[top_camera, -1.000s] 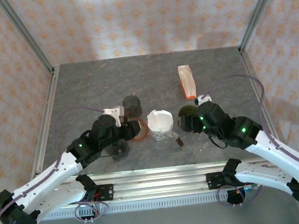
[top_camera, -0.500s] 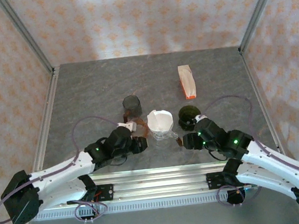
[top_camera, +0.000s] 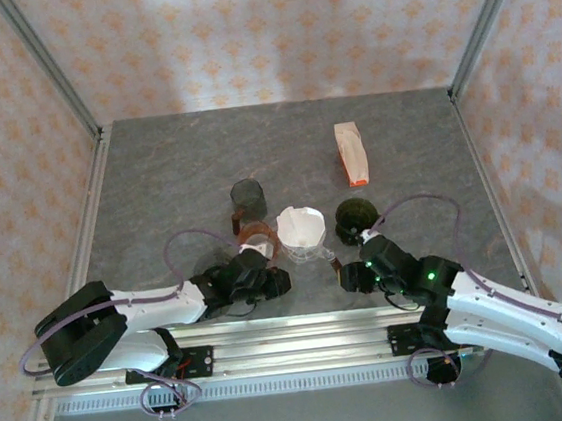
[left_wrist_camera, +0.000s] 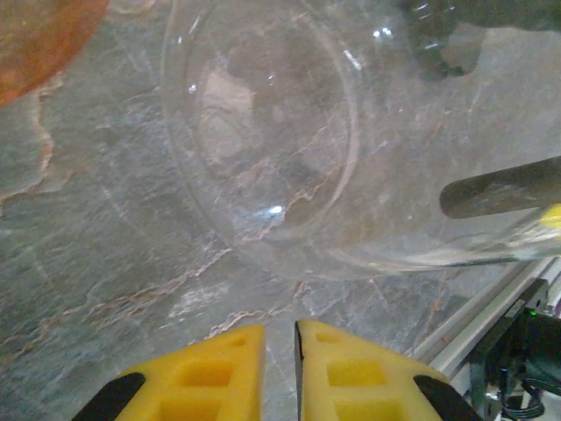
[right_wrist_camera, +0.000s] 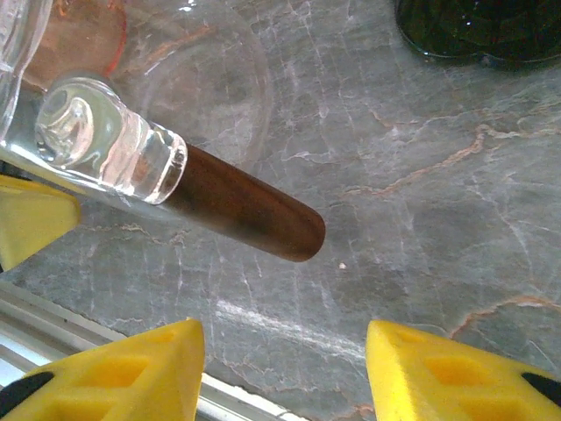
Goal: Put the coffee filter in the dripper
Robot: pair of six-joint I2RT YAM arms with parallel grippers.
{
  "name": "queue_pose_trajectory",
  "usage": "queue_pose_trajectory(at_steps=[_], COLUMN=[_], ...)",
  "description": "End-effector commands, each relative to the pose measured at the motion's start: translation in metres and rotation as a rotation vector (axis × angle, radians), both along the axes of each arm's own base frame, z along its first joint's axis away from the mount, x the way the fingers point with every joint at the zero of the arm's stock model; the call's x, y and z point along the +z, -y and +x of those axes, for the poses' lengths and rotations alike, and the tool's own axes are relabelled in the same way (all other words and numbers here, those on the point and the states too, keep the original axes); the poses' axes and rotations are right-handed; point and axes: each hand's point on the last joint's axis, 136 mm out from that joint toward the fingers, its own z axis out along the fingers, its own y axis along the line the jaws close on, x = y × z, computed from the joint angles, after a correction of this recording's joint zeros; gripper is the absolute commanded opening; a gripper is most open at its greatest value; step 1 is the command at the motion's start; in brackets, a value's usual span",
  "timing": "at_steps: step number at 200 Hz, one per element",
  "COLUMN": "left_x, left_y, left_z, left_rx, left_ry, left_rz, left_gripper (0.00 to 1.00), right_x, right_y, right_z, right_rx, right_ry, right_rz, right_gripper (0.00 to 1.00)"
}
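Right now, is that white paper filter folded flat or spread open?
Spread open: from above, the white paper filter shows a round rim around a hollow middle.

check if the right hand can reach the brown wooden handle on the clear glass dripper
Probably yes: the right hand is open, facing the brown wooden handle, with only bare grey table between.

A: Top view: soft, even light from overhead. Arms [top_camera: 150,307] throw faint shadows on the grey table [top_camera: 156,173]; dim patches low on the back wall [top_camera: 273,40].
B: Wrist views: small glints on the glass dripper [left_wrist_camera: 263,132], pale glare streak on the table, yellow fingers [left_wrist_camera: 210,377] slightly blurred.
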Motion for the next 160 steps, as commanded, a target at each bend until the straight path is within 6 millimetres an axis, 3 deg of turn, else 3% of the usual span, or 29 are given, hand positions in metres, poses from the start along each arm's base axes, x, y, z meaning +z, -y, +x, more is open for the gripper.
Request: queue_pose_trajectory(at_steps=[1,61,100,126,160], left_x=[0.010,0.047,0.082,0.103,0.102], left_y=[0.008,-0.013,-0.058,-0.085,-0.101], left_z=[0.004,0.002,0.004,0.023,0.063], left_rx=[0.006,0.039,0.140,0.174,0.176], left_ry=[0.017,0.106,0.200,0.218,0.191], left_rz=[-0.049,-0.012,0.054,0.086,0.124], left_gripper=[0.14,0.21,0.21,0.25,0.38], right_x=[-0.003,-0.006,-0.004,-0.004,-0.003], right_y=[-0.009,-0.014,-0.009,-0.007,-0.006], right_z=[0.001,-0.003,-0.003,-0.003,-0.004], right_rx=[-0.007,0.001,-0.027,-0.036,-0.042], right_ry=[-0.003,-0.013,0.000,0.006,0.006], right_rz=[0.054,0.071,0.085,0.087,0.090], right_gripper=[0.52,0.52,0.52,0.52,0.53])
